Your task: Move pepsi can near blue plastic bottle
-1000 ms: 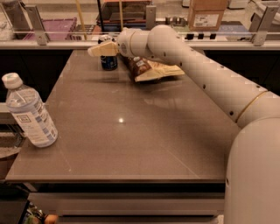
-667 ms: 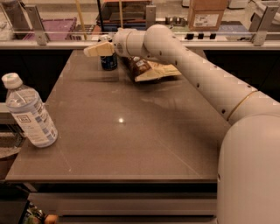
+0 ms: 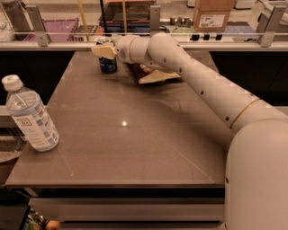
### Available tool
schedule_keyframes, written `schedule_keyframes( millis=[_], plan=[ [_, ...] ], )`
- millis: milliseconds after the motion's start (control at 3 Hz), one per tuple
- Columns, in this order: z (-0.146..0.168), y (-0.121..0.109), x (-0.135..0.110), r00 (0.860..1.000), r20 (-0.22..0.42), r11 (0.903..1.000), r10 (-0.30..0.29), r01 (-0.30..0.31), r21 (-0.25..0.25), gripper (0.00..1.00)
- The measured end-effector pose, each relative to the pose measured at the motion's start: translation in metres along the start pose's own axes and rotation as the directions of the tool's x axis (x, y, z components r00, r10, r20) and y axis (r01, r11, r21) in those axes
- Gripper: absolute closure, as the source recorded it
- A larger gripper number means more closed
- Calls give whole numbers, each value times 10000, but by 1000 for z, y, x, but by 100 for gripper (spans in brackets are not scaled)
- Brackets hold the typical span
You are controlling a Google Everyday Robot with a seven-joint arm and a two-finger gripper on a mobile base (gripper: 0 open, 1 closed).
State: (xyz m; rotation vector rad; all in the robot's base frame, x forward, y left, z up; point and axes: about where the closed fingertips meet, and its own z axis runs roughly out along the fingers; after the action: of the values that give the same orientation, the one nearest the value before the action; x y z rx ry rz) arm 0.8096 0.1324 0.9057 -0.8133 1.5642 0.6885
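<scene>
Broadly, setting: a brown table (image 3: 135, 148) with a smooth top is viewed from its near edge; a small glint of light is caught near its middle
Can: a dark blue pepsi can (image 3: 108, 65) is stood upright near the far edge of the table, left of centre; it is partly hidden by the gripper
Gripper: the beige-tipped gripper (image 3: 104, 50) is placed at the can, at the far end of the table
Grip state: whether the gripper is open or closed on the can cannot be told from this view
Arm: a white arm (image 3: 211, 90) is stretched from the lower right corner diagonally across the table to the far left; its wrist is turned toward the can
Bottle: a clear, bluish plastic bottle (image 3: 30, 114) with a white cap and a white-and-blue label is stood at the near left edge of the table
Can to bottle: the two are kept well apart, the can at the far end and the bottle at the near left; bare tabletop is seen between them
Bag: a brown snack bag (image 3: 155, 76) is laid just right of the can, partly covered by the arm
Background: a pale rail (image 3: 225, 45) with posts is run behind the table; a cardboard box (image 3: 213, 13) is set beyond it at the right, and a purple bin (image 3: 58, 27) at the left
</scene>
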Motion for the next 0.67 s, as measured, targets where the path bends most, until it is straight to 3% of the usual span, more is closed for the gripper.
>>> schedule_keyframes(
  millis=[667],
  plan=[
    [-6,-10,14,9967,603,9983,541,-553,169,88]
  ],
)
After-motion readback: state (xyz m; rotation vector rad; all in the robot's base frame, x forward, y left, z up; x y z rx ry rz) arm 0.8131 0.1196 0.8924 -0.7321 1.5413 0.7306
